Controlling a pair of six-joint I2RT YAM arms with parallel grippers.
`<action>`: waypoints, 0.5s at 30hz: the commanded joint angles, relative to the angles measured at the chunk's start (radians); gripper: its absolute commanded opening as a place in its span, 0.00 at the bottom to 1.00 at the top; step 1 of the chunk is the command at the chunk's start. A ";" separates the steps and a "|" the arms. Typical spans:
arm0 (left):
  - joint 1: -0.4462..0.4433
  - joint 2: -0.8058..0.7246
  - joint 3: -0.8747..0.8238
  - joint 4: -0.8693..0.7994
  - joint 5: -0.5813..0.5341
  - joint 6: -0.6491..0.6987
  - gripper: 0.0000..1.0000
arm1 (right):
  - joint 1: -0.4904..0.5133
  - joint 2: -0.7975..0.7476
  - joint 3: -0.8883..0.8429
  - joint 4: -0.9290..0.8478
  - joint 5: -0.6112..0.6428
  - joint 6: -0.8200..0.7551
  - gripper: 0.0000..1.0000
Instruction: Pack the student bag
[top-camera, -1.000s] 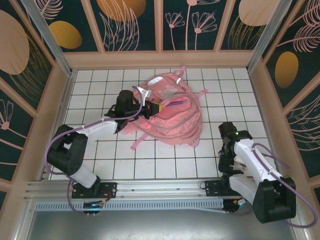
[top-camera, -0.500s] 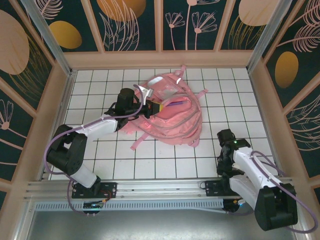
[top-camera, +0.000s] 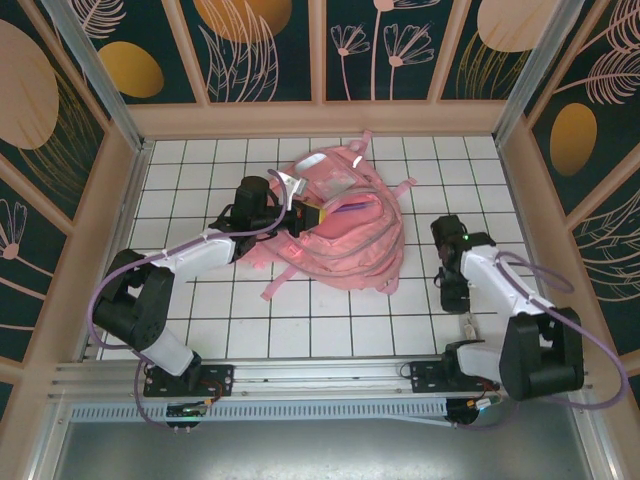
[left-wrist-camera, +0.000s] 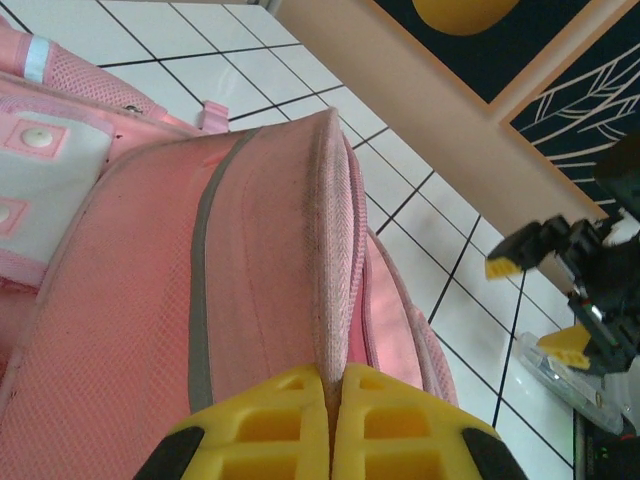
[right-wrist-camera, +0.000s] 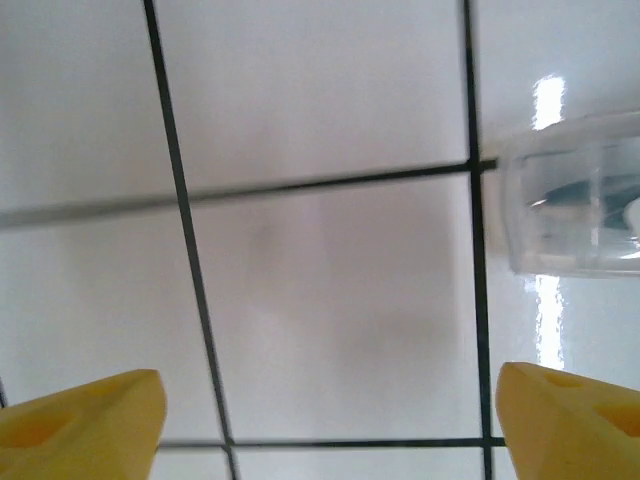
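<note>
The student bag, a large pink backpack, lies in the middle of the tiled table with its zip mouth facing left. My left gripper is shut on the rim of that mouth. In the left wrist view the yellow fingers pinch the pink seam of the bag. My right gripper hangs over bare tiles to the right of the bag, pointing down. Its jaws stand open with nothing between them. It also appears in the left wrist view.
A small clear plastic item lies on the tiles just near of the right gripper, and it sits at the right edge of the right wrist view. Loose pink straps trail toward the near side. Wooden walls enclose the table.
The right arm has swung its wrist away from the near edge and a little toward the bag. The left gripper and the bag have stayed put.
</note>
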 joint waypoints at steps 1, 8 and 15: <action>-0.001 -0.042 0.041 -0.023 0.027 0.045 0.00 | -0.070 0.031 -0.009 -0.232 0.108 0.158 0.91; -0.001 -0.131 0.022 -0.100 0.019 0.114 0.00 | -0.214 -0.044 -0.223 0.071 0.039 0.155 0.88; -0.001 -0.139 -0.002 -0.125 0.016 0.108 0.00 | -0.188 0.132 -0.158 0.263 0.088 -0.187 0.84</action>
